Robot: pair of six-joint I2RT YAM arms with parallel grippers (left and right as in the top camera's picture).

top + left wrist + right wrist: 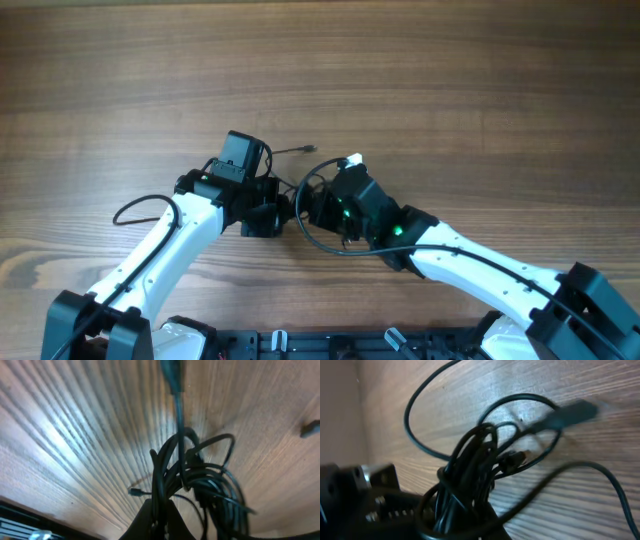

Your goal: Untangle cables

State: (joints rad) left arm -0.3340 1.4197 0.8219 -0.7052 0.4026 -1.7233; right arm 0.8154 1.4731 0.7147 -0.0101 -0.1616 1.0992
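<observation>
The cables are a small knot of thin black wires held above the wooden table, between the two arms. One strand ends in a tiny plug just above the knot, and a loop sags below it. My left gripper comes in from the left. In its wrist view the left gripper is shut on a few strands of the tangle. My right gripper meets it from the right. There the right gripper is shut on the bunched wires, and a plug end lies beyond.
A thicker black cord arcs off the left arm at mid-left. The arms' dark base frame runs along the bottom edge. The wood table stretches beyond the knot.
</observation>
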